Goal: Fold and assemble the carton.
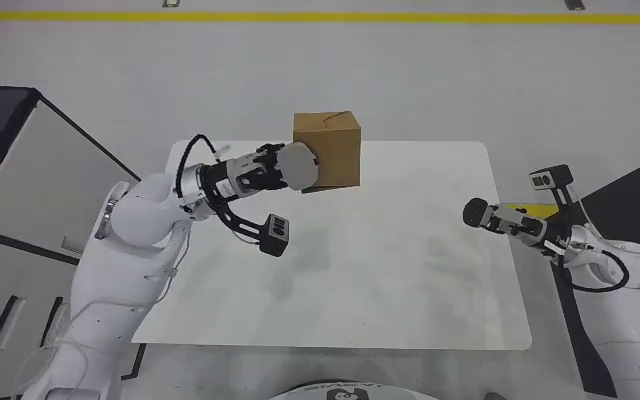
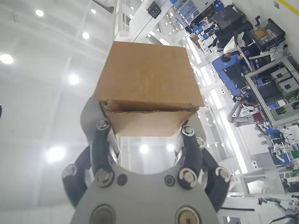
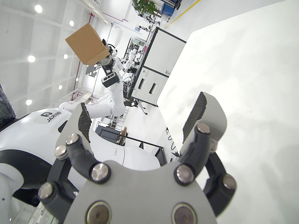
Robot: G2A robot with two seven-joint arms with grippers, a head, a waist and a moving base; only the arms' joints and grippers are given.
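A brown cardboard carton (image 1: 330,150) is held up in the air over the far middle of the white table (image 1: 400,260), formed into a box shape. My left gripper (image 1: 300,167) is shut on its near lower edge; in the left wrist view the carton (image 2: 144,87) sits between the fingers (image 2: 102,131), with a folded flap showing at the gripped end. My right gripper (image 3: 142,115) stands open and empty beside the table's right edge, far from the carton (image 3: 87,44). In the top view the right gripper (image 1: 476,212) points toward the table's middle.
The white table carries nothing else; its surface (image 3: 245,71) spreads wide below the carton. A dark-framed cabinet (image 1: 30,170) stands off the table's left side. A yellow floor line (image 1: 320,16) runs beyond the far edge.
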